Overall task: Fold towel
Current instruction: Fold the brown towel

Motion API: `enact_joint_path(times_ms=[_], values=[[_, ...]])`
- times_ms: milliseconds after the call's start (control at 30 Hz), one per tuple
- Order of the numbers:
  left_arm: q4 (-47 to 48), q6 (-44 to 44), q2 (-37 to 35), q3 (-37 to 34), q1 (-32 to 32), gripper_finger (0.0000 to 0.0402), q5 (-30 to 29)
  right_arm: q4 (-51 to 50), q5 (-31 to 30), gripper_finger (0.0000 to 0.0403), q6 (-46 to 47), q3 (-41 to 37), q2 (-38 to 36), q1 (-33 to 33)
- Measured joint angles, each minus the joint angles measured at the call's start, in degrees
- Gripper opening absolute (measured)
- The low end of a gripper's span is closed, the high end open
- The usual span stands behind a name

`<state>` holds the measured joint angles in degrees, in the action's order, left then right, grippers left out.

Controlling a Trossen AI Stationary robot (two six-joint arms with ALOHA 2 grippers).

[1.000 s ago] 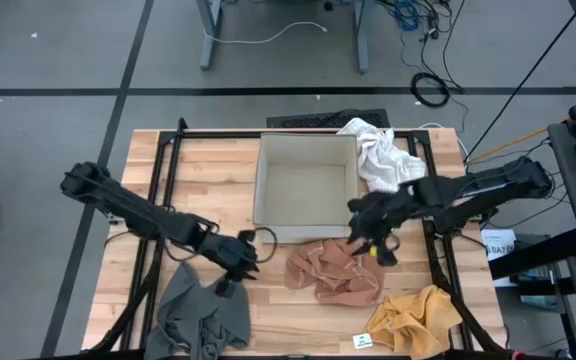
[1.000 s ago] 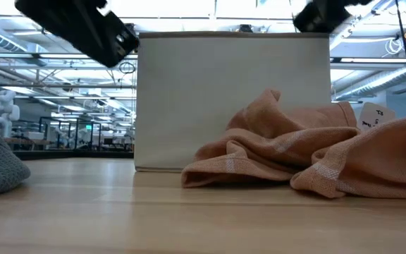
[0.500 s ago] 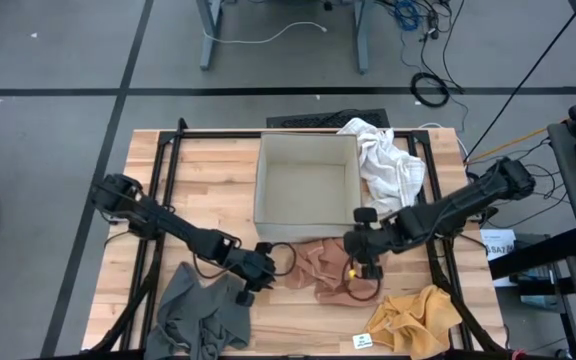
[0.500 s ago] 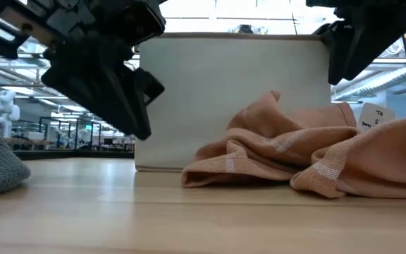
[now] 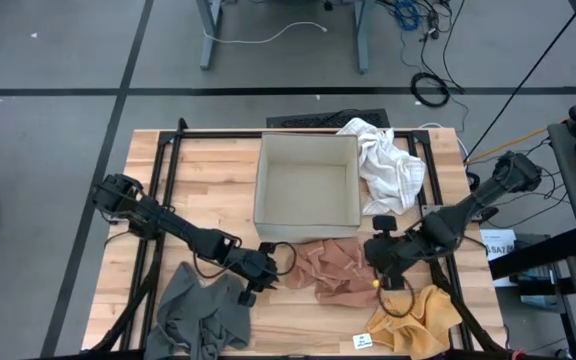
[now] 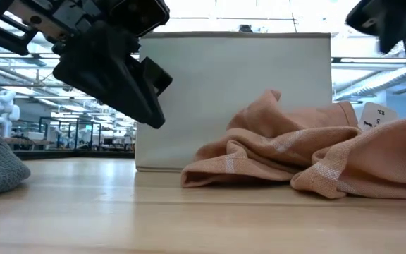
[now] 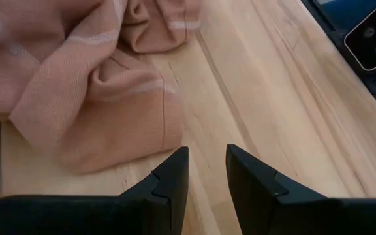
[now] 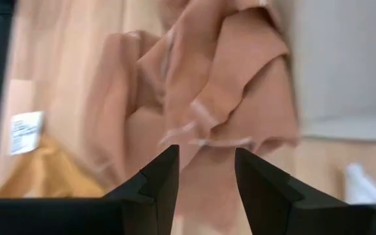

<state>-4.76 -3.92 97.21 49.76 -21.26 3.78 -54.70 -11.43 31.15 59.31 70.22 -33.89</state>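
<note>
A crumpled salmon-pink towel (image 5: 330, 270), soft terry with paler woven stripes, lies bunched on the pale wooden plank surface (image 5: 208, 180) at six o'clock from the open grey-beige box (image 5: 306, 181). The left gripper (image 5: 260, 268) sits at the towel's nine o'clock, jaws slightly apart over bare wood, holding nothing. The right gripper (image 5: 383, 254) is at its three o'clock, jaws apart and empty above the cloth. The high view shows a grey cloth (image 5: 203, 312), a mustard cloth (image 5: 415, 318) and a white cloth (image 5: 388, 160); the low view shows the box's flat wall (image 6: 232, 99) behind the folds.
</note>
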Motion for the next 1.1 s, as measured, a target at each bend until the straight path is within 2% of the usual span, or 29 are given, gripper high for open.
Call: enact_joint_path(times_ms=[133, 300, 500, 733, 900, 1033, 1100], values=[[-1.03, -0.02, 0.0, 0.0, 0.38, 0.0108, -0.03, -5.53, 1.04, 0.0136, 7.29, 0.02, -1.21, -3.07], [-2.97, 0.48, 0.0, 0.0, 0.49, 0.0108, -0.18, -7.49, -1.98, 0.0136, 13.29, -2.92, 0.11, -6.56], [-4.69, 1.51, 0.0, 0.0, 0.62, 0.0108, -0.16, 1.19, -6.65, 0.0136, 15.91, -12.74, 2.12, -7.26], [-5.24, 1.55, 0.0, 0.0, 0.63, 0.0108, -0.16, 13.13, -13.1, 0.0136, 17.29, -22.3, 2.86, -5.01], [-5.3, 1.51, 0.0, 0.0, 0.61, 0.0108, -0.16, 20.67, -12.66, 0.0136, 17.14, -27.34, 2.85, -2.53], [-5.34, 1.46, -0.02, 0.0, 0.61, 0.0108, -0.16, 29.16, -6.52, 0.013, 12.63, -29.19, 2.86, -1.44], [-5.37, 1.46, -0.02, 0.0, 0.61, 0.0108, -0.16, 31.41, -5.08, 0.0112, 11.48, -29.06, 2.82, -1.38]])
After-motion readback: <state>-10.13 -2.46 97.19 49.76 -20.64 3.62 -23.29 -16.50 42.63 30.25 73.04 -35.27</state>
